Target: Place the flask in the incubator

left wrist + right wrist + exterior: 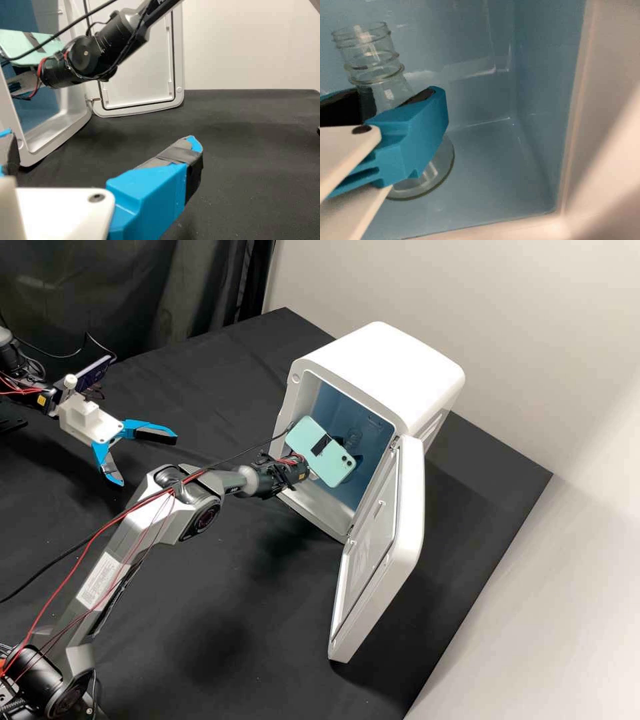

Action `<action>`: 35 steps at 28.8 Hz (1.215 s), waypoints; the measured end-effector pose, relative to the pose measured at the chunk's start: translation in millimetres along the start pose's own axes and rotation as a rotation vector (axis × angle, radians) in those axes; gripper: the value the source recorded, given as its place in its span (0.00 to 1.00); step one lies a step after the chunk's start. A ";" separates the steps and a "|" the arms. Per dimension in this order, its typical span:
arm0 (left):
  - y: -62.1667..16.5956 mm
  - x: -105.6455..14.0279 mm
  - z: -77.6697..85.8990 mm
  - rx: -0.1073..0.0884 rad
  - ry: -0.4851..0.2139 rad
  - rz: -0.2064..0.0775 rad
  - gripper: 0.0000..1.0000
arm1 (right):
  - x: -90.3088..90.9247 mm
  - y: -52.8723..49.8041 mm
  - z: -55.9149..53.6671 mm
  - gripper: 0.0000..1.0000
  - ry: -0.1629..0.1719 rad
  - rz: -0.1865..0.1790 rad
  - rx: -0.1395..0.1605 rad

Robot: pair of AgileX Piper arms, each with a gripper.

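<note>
A clear glass flask (375, 75) with a threaded neck stands inside the blue-lined incubator (387, 367), its round base on the chamber floor (490, 170). My right gripper (382, 107) is shut on the flask, a blue finger (410, 140) on one side and a black pad on the other. In the high view the right arm (200, 497) reaches into the chamber, and a mint-green device (323, 452) on its wrist hides part of the flask. My left gripper (147, 459) hovers open and empty over the bench at the left, well away from the incubator.
The incubator's white door (380, 547) hangs open toward the front right. The left wrist view shows the door (145, 75), the chamber's lower lip (50, 135) and the right arm's wrist (90, 55). The black bench (233, 613) ends close behind the incubator.
</note>
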 end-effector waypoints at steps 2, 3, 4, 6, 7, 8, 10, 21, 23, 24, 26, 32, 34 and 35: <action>1.4 -0.3 -0.5 -0.002 0.008 0.008 1.00 | -0.2 -0.1 0.4 0.00 0.002 0.004 -0.003; 1.4 -0.3 -0.5 -0.002 0.008 0.008 1.00 | -0.3 -0.4 0.8 0.00 0.001 0.003 -0.003; 1.4 -0.3 -0.6 -0.003 0.009 0.008 1.00 | -0.5 -0.9 1.3 0.00 0.000 0.002 -0.005; 1.4 -0.3 -0.6 -0.003 0.009 0.008 1.00 | -1.0 -1.5 2.4 0.00 0.004 0.007 -0.016; 1.4 -0.3 -0.6 -0.003 0.009 0.008 1.00 | -1.0 -1.4 2.3 0.00 0.005 0.009 -0.016; 1.4 -0.3 -0.6 -0.003 0.009 0.008 1.00 | -1.0 -1.4 2.3 0.00 0.005 0.008 -0.017; 1.5 -0.4 -1.0 -0.003 0.011 0.008 1.00 | -1.0 -1.4 2.2 0.00 0.006 0.008 -0.020; 5.3 -2.7 -4.7 0.001 0.029 0.025 1.00 | -2.4 -3.5 5.6 0.00 0.006 0.014 -0.030; 5.0 -3.3 -5.2 0.000 0.032 0.024 1.00 | -2.4 -3.5 5.6 0.00 0.006 0.014 -0.030; 4.7 -3.8 -5.7 -0.001 0.034 0.023 1.00 | -2.2 -2.6 6.4 0.00 0.004 0.016 -0.029; 4.0 -4.8 -5.9 -0.003 0.037 0.020 1.00 | -2.0 -1.2 7.6 0.00 0.003 0.018 -0.031; 3.3 -6.0 -7.0 -0.006 0.044 0.018 1.00 | -1.4 2.0 10.4 0.00 -0.002 0.023 -0.029; 3.3 -6.2 -7.5 -0.005 0.045 0.018 1.00 | -1.4 2.0 10.4 0.00 -0.002 0.023 -0.029; 3.1 -7.0 -8.6 -0.006 0.051 0.017 1.00 | -1.4 2.0 10.4 0.00 -0.002 0.023 -0.029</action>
